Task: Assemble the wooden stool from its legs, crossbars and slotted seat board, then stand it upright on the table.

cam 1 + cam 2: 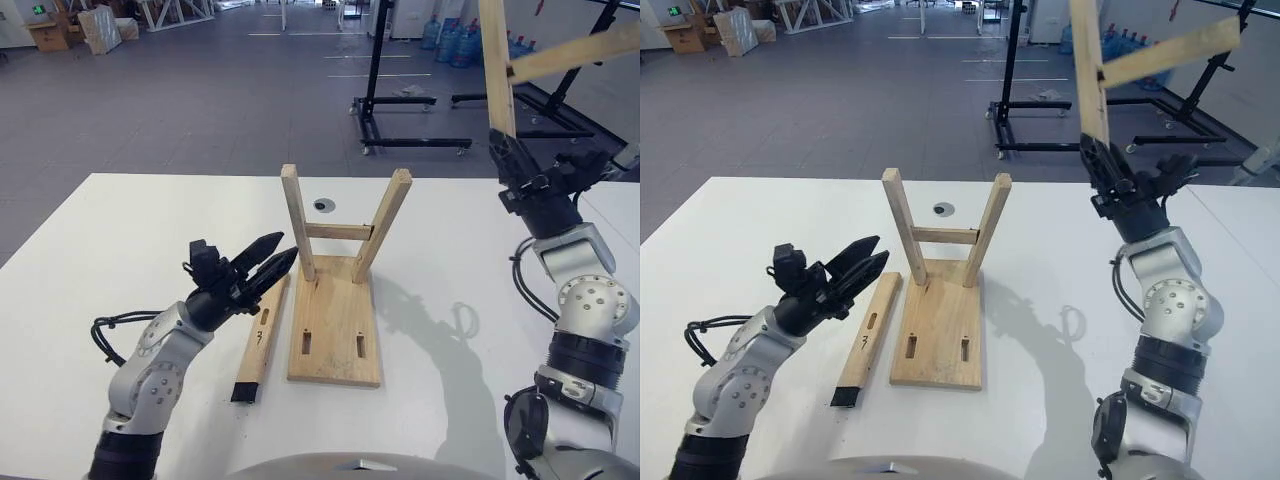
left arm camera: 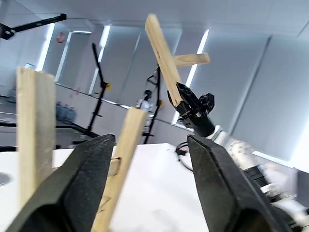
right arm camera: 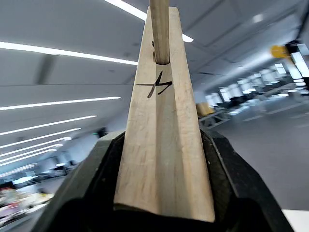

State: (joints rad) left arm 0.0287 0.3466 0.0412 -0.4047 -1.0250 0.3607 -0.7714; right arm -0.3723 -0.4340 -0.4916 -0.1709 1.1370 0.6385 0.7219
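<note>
The slotted seat board (image 1: 333,330) lies flat on the white table (image 1: 90,260). Two legs (image 1: 297,220) joined by a crossbar (image 1: 338,232) stand in its far end. A loose leg (image 1: 261,338) with a black tip lies just left of the board. My left gripper (image 1: 274,262) hovers open over that leg's far end, holding nothing. High at the right, my right gripper (image 1: 512,152) is shut on another leg (image 1: 496,62) that points up, with a crossbar (image 1: 575,52) sticking out sideways from it. The right wrist view shows that leg (image 3: 161,121) clamped between the fingers (image 3: 91,179).
A small round hole (image 1: 322,205) sits in the table behind the standing legs. Black metal stands (image 1: 400,110) and water bottles are on the floor beyond the table's far edge. A black cable (image 1: 115,325) loops beside my left arm.
</note>
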